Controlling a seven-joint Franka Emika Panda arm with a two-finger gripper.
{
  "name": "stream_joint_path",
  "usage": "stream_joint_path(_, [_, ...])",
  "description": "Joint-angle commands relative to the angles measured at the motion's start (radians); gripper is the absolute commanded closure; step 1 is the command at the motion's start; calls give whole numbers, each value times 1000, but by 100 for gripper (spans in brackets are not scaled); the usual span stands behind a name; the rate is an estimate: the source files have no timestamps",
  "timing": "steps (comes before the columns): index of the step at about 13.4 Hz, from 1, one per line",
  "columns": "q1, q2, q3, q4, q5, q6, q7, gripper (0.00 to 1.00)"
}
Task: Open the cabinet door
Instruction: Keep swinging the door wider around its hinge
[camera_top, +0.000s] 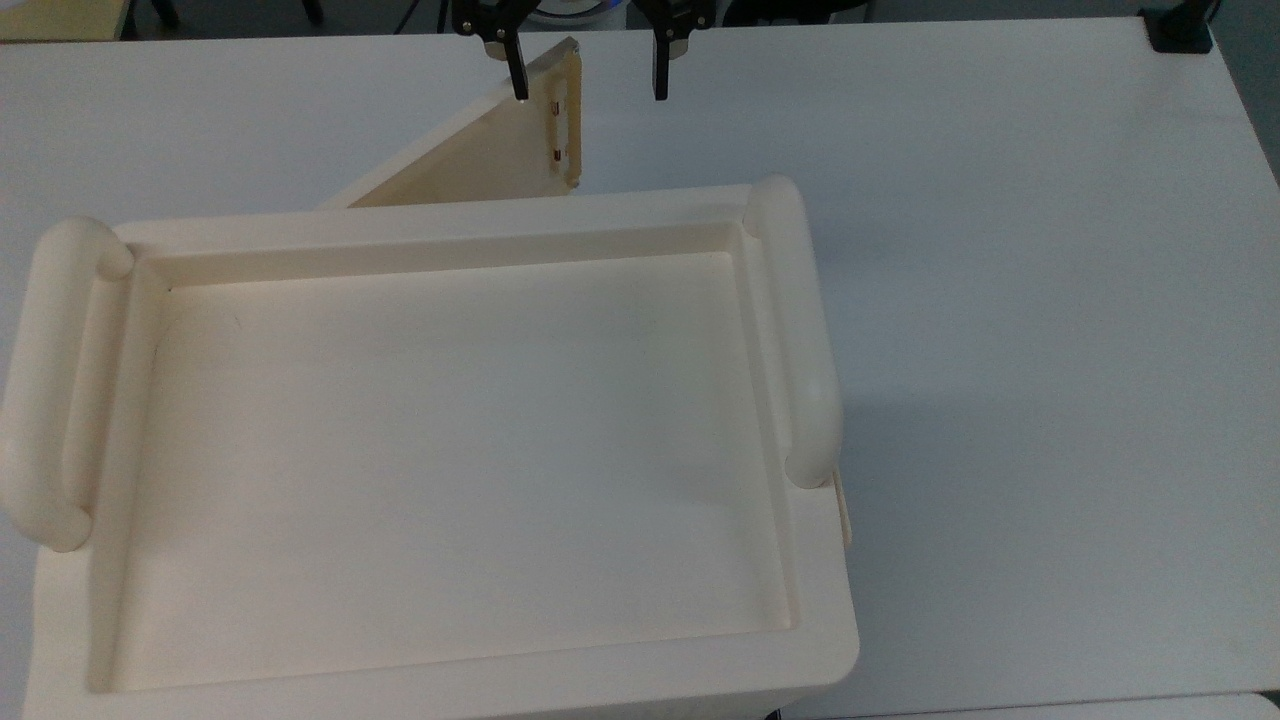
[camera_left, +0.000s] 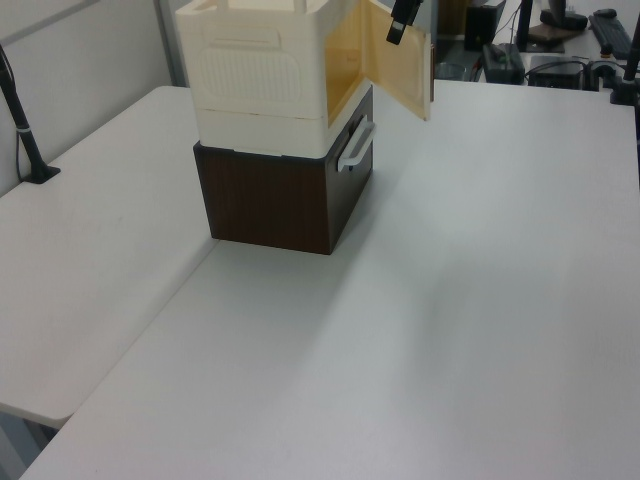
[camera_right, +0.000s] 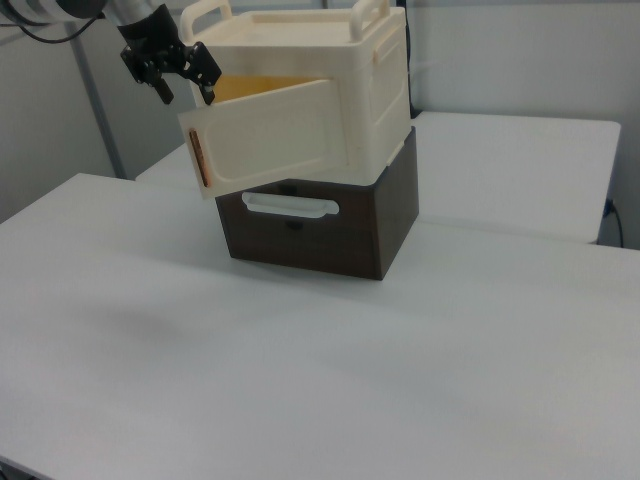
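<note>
The cream cabinet (camera_top: 450, 215) (camera_left: 260, 70) (camera_right: 380, 90) stands on a dark brown box. Its cabinet door (camera_top: 490, 155) (camera_left: 395, 65) (camera_right: 270, 135) hangs partly swung out, with brownish fastener marks near its free edge. My gripper (camera_top: 590, 85) (camera_right: 187, 92) is open and hovers just above the door's free top corner. In the top view, one black finger overlaps the panel's upper edge and the other stands clear to the top view's right of it. One dark finger (camera_left: 397, 28) shows in the left view in front of the door's top.
The brown box (camera_left: 270, 200) (camera_right: 340, 235) under the cabinet has a white drawer handle (camera_left: 355, 148) (camera_right: 290, 207). The white table (camera_top: 1000, 300) spreads wide around the stack. A black clamp (camera_top: 1180, 30) sits at the top view's far right corner, and a black pole (camera_left: 25, 130) stands at the left view's left.
</note>
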Motion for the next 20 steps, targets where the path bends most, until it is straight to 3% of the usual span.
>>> stream_joint_path(1, [-50, -21, -8, -50, -2, -10, -97, 9])
stream_joint_path(4, [-110, -39, -28, -41, 1, -171, -321, 9])
stream_joint_path(5, [-116, -45, -42, -38, 4, -190, -340, 9])
stream_joint_path(9, [-118, -69, -63, -36, 10, -224, -338, 6])
stream_joint_path(20, [-115, -55, -60, -77, 3, -233, -288, 1])
